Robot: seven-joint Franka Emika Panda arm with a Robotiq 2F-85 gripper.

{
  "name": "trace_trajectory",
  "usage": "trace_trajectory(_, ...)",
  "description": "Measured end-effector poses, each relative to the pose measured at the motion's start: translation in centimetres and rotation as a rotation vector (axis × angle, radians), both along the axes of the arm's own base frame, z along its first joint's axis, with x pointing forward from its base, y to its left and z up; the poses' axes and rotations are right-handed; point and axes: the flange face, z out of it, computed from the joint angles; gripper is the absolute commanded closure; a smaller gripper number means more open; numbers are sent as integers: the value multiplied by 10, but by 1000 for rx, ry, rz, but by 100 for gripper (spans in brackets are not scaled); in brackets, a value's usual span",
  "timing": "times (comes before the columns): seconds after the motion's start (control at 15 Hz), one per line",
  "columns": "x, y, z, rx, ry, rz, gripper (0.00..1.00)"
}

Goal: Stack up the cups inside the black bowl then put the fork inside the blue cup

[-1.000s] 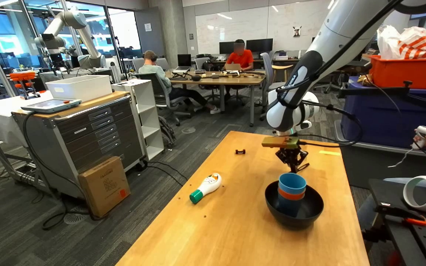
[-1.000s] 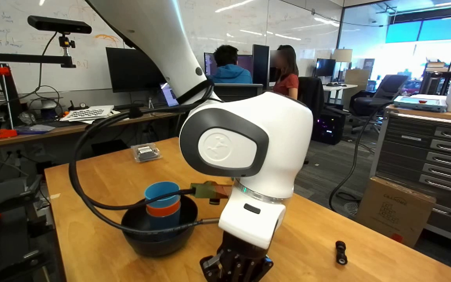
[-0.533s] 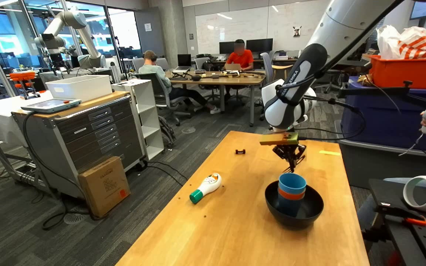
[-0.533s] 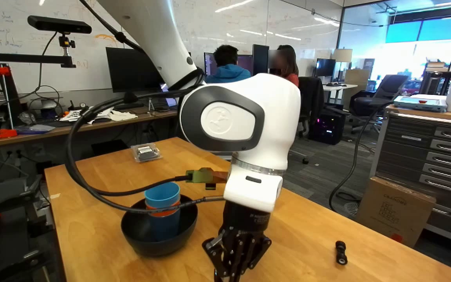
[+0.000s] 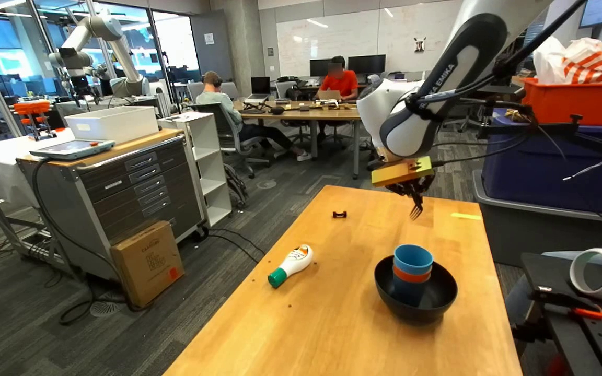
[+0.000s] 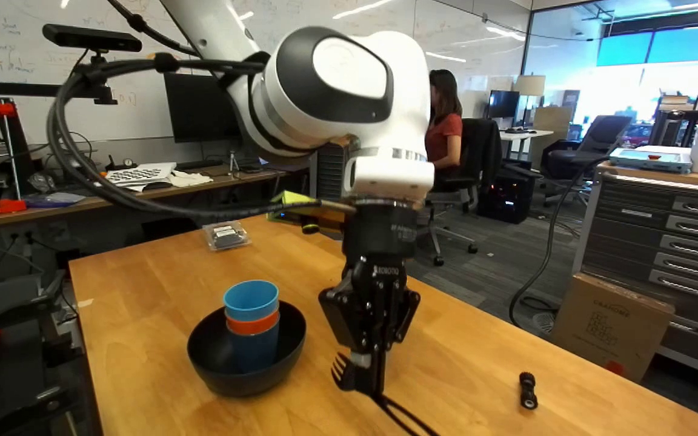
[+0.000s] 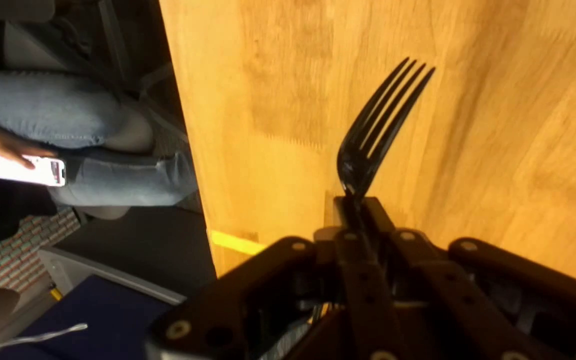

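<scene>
Wrist view: fork point(image 7: 354, 164), one, dark, four tines, clamped between the fingertips of the pincer point(image 7: 358, 202).

Pincer, one, its fingers brought together on that fork.

Cups, three, plain, nested in one upright stack: blue cup point(image 6: 251, 303) uppermost, orange cup point(image 6: 253, 324) in the middle, navy cup point(image 6: 255, 348) lowest.

Black bowl point(image 6: 237, 383), one, resting on the table point(image 5: 332, 324); the whole stack stands inside it, as I see in both exterior views.

Bottle point(image 5: 291, 266), one, white with a green cap, lying on its side.

Dumbbell-shaped piece point(image 5: 339, 214), one, small and black, set down in both exterior views.

Packet point(image 6: 226, 235), one, clear plastic, contents too small to tell.

Yellow strip point(image 5: 465, 215), one, by the table's edge.

Position of the fork: gripped at the pincer's very tips, its head just past them in the wrist view. In an exterior view the tines stand out to one side of the fingertips and the handle slants down from the other. Fork and pincer are up over the table, apart from the black bowl and the cups.
</scene>
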Motion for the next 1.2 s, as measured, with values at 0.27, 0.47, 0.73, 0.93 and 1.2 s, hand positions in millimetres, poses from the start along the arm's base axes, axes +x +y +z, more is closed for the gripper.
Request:
trace_trajectory(0.27,6,50,54,-121,-16,208,97)
trace_trajectory(0.47,5,100,82,-159,-34,364,96)
trace_trajectory(0.73,-4,162,100,-191,-12,525,96)
trace_trajectory(0.93,-18,199,97,-248,9,632,96)
trace_trajectory(1.2,-46,232,75,-344,22,756,96)
